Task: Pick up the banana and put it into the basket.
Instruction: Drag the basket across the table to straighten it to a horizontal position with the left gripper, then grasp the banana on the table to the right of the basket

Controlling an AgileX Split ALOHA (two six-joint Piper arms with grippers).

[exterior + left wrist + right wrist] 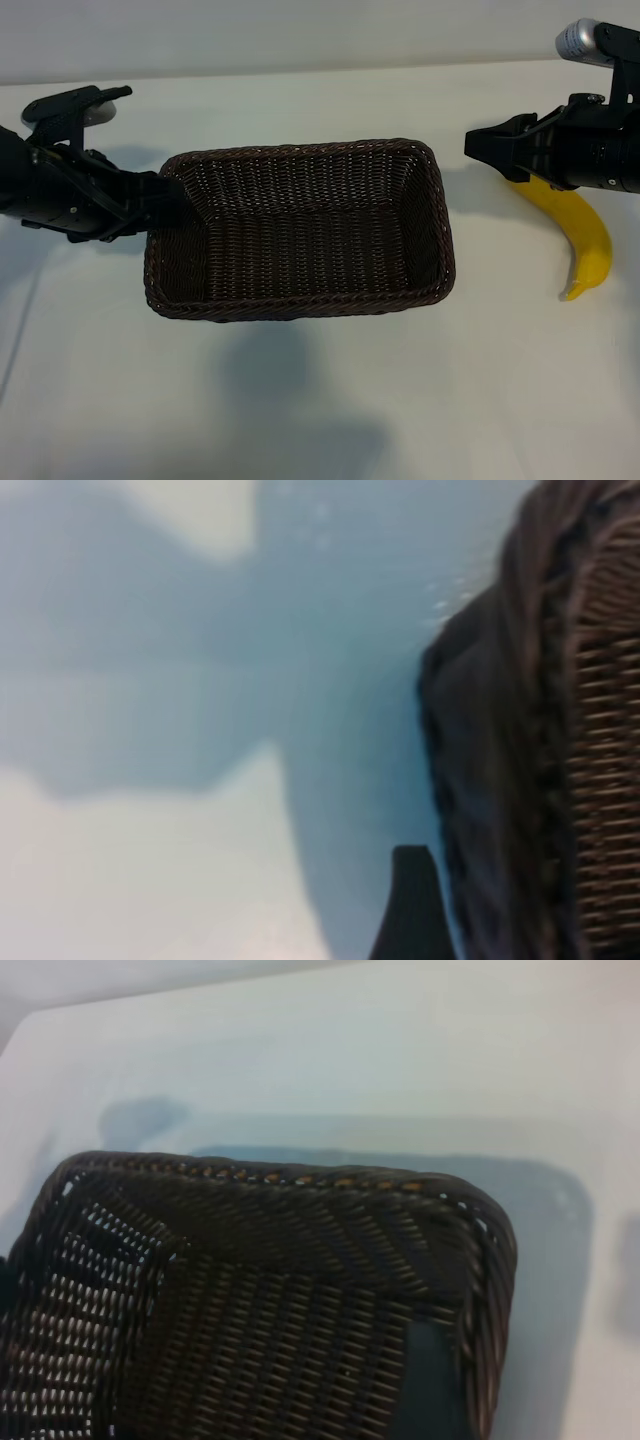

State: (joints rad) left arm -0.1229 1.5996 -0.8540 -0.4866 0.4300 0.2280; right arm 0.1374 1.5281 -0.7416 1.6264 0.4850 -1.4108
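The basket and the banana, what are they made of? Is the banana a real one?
The basket looks like woven wicker, dark brown and matt: thin strands cross in rows and a braided rim runs round the top. It could be plastic made to look like wicker. The banana is smooth, even bright yellow with no brown spots, so it may be a plastic toy, but the pictures cannot settle that.

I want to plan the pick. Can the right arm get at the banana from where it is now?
Probably yes. The banana lies on the table outside the basket, partly beneath the right gripper. Nothing lies between them, though the fingers point toward the basket and would need to turn down.
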